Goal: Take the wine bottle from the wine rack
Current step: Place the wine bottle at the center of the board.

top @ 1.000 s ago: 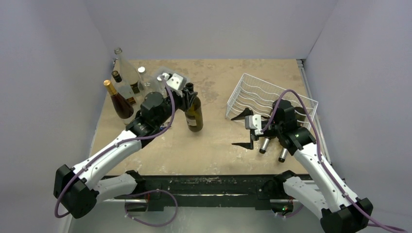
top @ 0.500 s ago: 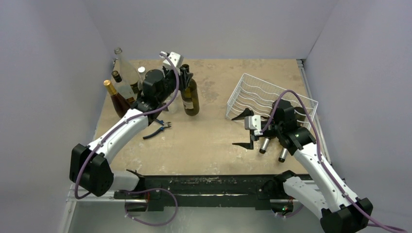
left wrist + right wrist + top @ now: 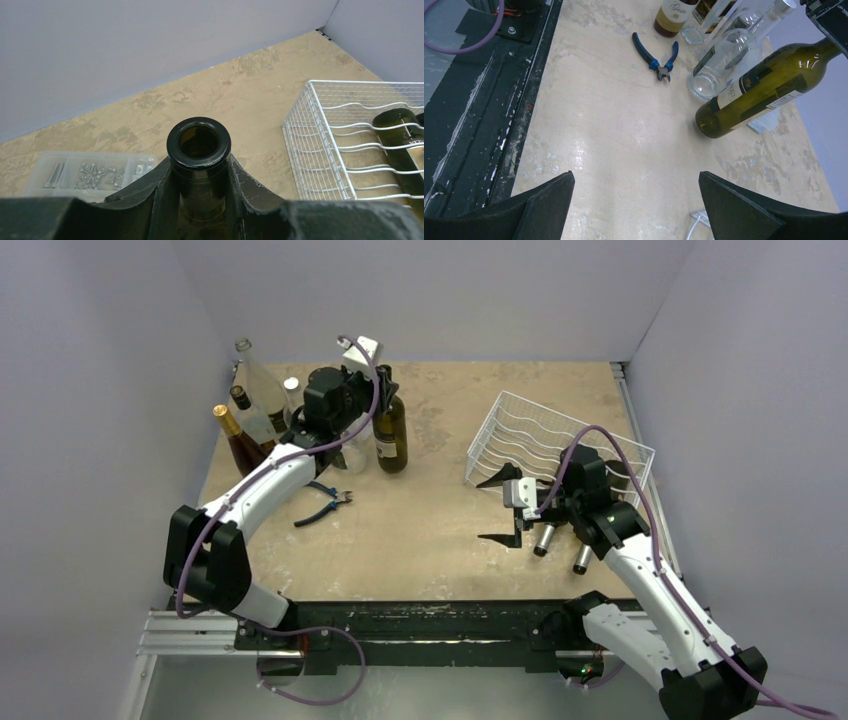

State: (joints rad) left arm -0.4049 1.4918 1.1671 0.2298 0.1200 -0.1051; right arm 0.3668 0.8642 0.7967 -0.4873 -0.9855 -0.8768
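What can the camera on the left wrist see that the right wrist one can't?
Only the left wrist view: the white wine rack with a second bottle lying in it. Only the right wrist view: blue-handled pliers and clear bottles. Both: the green wine bottle, its neck clamped in the left gripper.

Soft even light, sharp views (glare on table (image 3: 642,138)).

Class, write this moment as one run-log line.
left gripper: shut on wine bottle neck, upright | right gripper: open, empty, near wine rack | second bottle: lying in rack
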